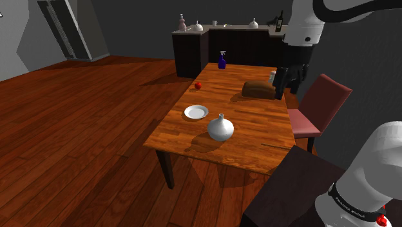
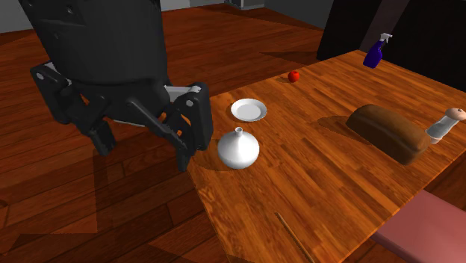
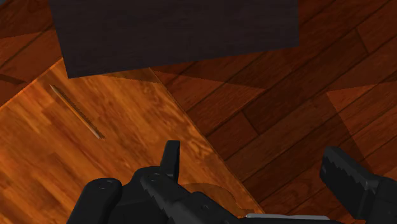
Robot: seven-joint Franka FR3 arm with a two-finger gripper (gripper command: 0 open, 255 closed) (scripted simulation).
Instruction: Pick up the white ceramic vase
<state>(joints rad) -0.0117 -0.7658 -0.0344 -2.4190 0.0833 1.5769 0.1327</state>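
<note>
While the jaws stand open, the white vase (image 1: 220, 128) sits well apart.

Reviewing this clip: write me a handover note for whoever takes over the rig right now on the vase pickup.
End effector: open, empty, up over the table's edge at the end where the vase stands, well apart from the vase.
White vase: upright on the wooden table, beside the white plate, untouched.
Done: nothing yet.
Left: move over the vase, descend, close on it, lift.
</note>
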